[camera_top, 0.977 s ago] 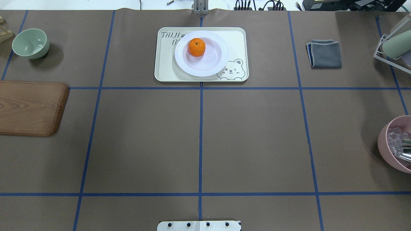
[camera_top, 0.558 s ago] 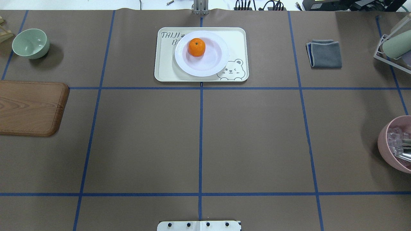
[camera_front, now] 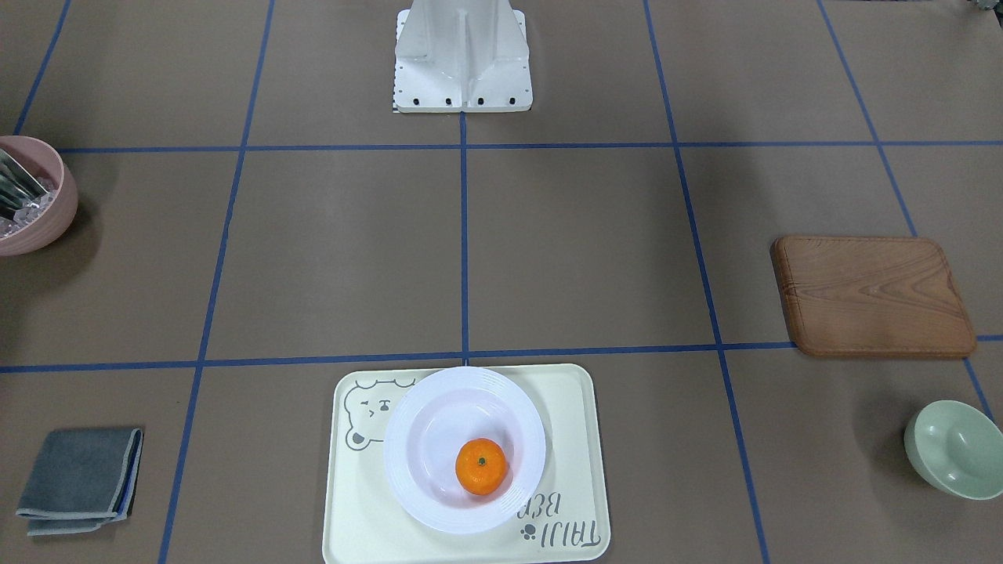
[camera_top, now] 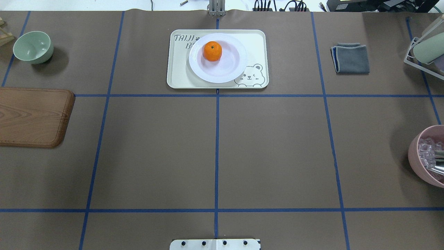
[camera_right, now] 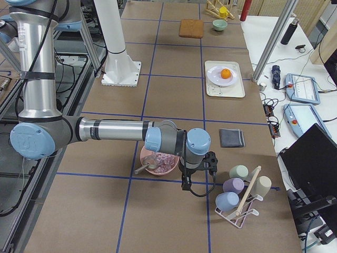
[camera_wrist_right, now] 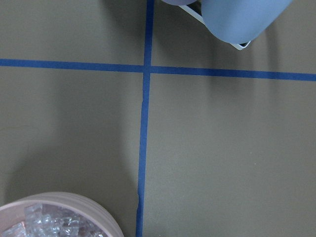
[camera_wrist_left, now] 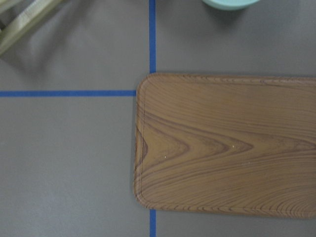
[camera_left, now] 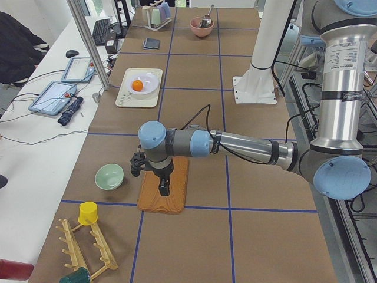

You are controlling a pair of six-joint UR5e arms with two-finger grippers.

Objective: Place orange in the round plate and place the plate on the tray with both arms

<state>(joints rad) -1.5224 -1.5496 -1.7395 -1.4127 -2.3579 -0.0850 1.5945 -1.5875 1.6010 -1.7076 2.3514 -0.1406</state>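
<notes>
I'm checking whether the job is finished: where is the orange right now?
In the overhead view the orange sits in the round plate, left of its centre, and the plate rests on the tray at the far middle of the table.

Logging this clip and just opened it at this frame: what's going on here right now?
Nothing is being handled. The orange sits in the round plate, off its centre, and the plate rests on the tray, so the task looks done. Both arms are far from the tray: the left gripper hangs over the wooden board, and the right gripper hangs beside the pink bowl. Whether either gripper is open cannot be told.
</notes>
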